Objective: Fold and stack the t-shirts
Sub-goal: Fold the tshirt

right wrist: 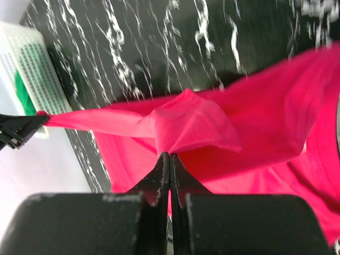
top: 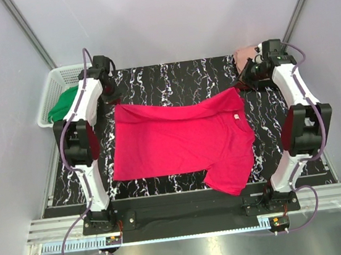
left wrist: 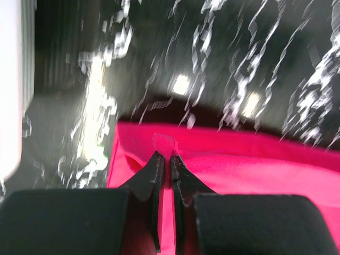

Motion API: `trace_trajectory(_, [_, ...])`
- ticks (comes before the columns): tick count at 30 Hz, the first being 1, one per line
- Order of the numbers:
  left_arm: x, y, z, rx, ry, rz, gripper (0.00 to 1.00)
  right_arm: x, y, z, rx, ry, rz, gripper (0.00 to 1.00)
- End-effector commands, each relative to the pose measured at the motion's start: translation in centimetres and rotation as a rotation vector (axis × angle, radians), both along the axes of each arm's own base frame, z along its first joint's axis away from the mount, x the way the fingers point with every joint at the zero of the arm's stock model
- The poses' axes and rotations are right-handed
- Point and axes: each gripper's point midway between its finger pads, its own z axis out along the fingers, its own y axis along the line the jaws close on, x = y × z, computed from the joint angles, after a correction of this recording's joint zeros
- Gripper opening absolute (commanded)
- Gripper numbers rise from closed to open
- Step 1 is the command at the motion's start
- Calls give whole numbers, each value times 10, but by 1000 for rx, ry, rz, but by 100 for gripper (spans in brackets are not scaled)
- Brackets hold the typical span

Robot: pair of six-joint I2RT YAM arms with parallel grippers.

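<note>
- No words, brand names, numbers or signs can be read in any of the three views.
- The crimson-pink t-shirt carries a small pale tag towards the right edge of the surface. Any print on it is too small to make out.

A black tabletop veined with white like marble fills the middle of the enclosure. Beside its far left corner stands a white plastic basket with slotted walls, and a crumpled bright green cloth lies inside it. Plain pale grey wall panels rise behind and at both sides. Along the near edge runs a ribbed silver aluminium rail, with a shiny metal sheet beyond it
</note>
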Motion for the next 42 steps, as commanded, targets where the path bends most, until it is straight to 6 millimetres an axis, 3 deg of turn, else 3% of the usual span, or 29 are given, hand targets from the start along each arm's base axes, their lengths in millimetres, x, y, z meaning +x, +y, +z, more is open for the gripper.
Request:
trace_trajectory(1, [29, -2, 4, -1, -31, 28, 0, 36, 2, 17, 14, -68, 4, 0])
trace_trajectory(3, [43, -5, 2, -11, -41, 32, 0, 54, 2, 26, 21, -107, 2, 0])
trace_trajectory(4, [47, -5, 2, -12, -46, 38, 0, 61, 2, 17, 27, -91, 0, 0])
trace_trajectory(9, [75, -3, -3, -24, -80, 52, 0, 94, 2, 14, 41, -119, 6, 0])
trace_trajectory(14, [89, 6, -6, -25, -97, 74, 0, 114, 2, 16, 51, -146, 9, 0])
trace_trajectory(21, [100, 20, 3, -20, -143, 109, 0, 139, 4, 38, 62, -218, 22, 0])
trace_trajectory(27, [102, 23, 2, -26, -149, 106, 0, 149, 5, 39, 67, -221, 27, 0])
trace_trajectory(37, [102, 23, -8, -38, -131, 85, 0, 149, 6, 26, 56, -199, 46, 0])
trace_trajectory(42, [96, 23, -6, -39, -122, 79, 0, 141, 6, 32, 43, -201, 60, 0])
